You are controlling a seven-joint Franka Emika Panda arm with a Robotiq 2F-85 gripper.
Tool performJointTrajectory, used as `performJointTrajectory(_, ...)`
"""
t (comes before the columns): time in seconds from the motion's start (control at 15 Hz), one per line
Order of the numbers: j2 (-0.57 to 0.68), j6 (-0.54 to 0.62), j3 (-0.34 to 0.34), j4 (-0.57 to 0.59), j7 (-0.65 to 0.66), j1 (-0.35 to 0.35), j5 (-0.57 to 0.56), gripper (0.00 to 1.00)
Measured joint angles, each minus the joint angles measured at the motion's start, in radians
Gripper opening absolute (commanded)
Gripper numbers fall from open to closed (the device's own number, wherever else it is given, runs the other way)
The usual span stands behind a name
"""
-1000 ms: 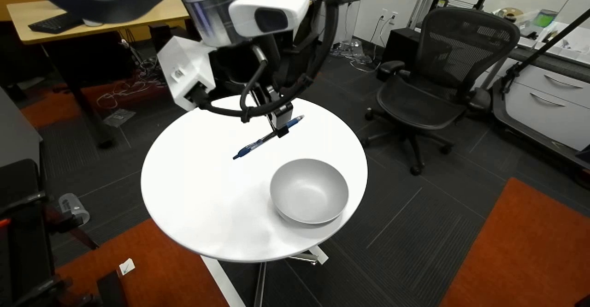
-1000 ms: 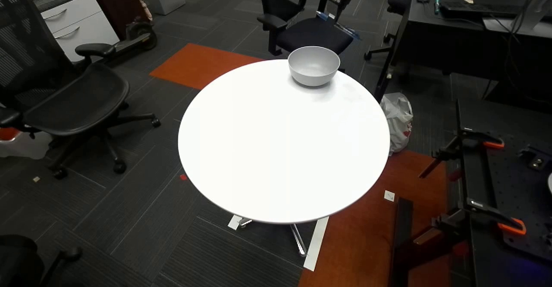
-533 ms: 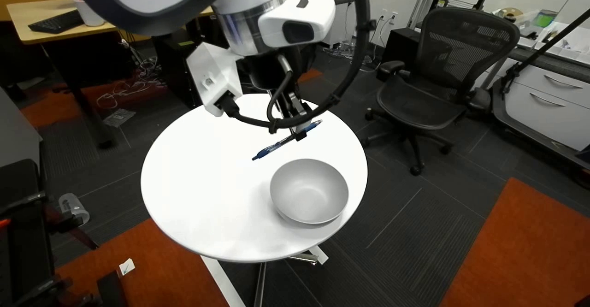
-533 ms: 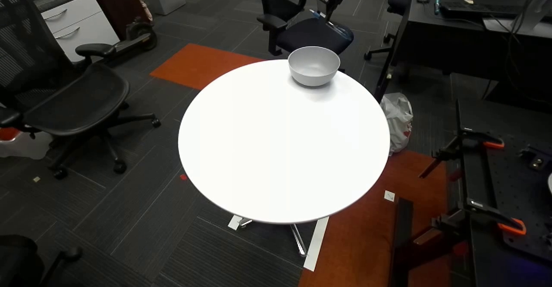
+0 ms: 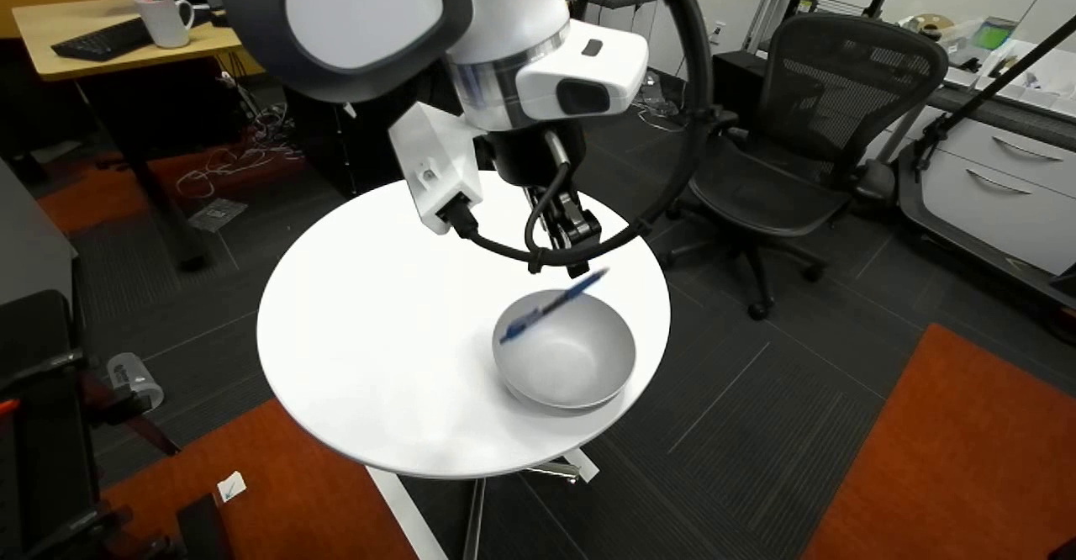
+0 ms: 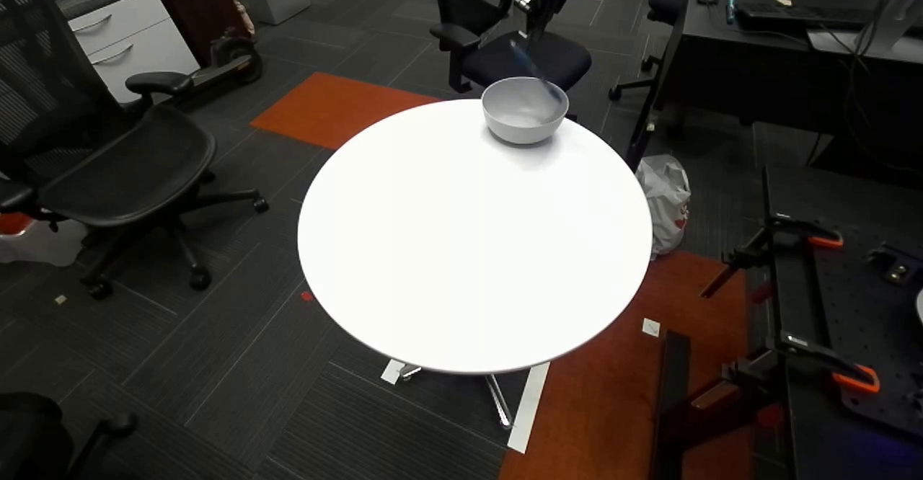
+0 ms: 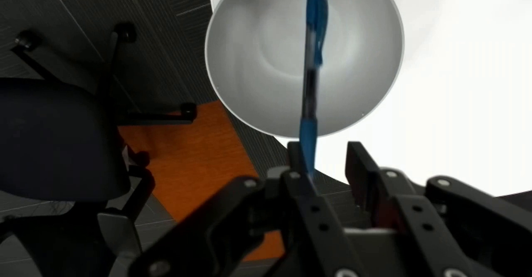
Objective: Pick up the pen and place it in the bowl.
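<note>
Blue and blurred, the pen (image 5: 553,306) slants above the bowl (image 5: 572,367), one end within the rim's outline, the other beyond it, just below the gripper (image 7: 323,156). In the wrist view it crosses the bowl's mouth and runs out of the top edge, its near end overlapping one of the fingers (image 7: 294,156). The two fingers stand parted, with a moderate gap between their tips, clamped on nothing; whether the pen touches that one finger, or the bowl, I cannot tell.

Smooth and light grey, the bowl stands upright on a round white table (image 5: 395,341), near its edge, in both exterior views. Above it hangs the white arm (image 5: 513,13), a black cable (image 5: 699,64) looping beside it. Past the table, a black mesh chair (image 5: 849,97) stands on dark carpet (image 5: 723,425). Farther off, a wood-coloured desk (image 5: 59,18) carries a mug (image 5: 165,22) and a keyboard (image 5: 105,40). In an exterior view, a plastic bag (image 6: 665,210) sits on the floor beside the table.
</note>
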Motion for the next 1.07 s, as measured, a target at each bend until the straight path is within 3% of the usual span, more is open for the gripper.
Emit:
performJointTrajectory(0.33,0.023,0.000,0.000,0.030,0.015,0.000,0.000,1.00)
performJointTrajectory(1.07,0.038,0.000,0.000,0.038,0.017,0.000,0.012,1.00)
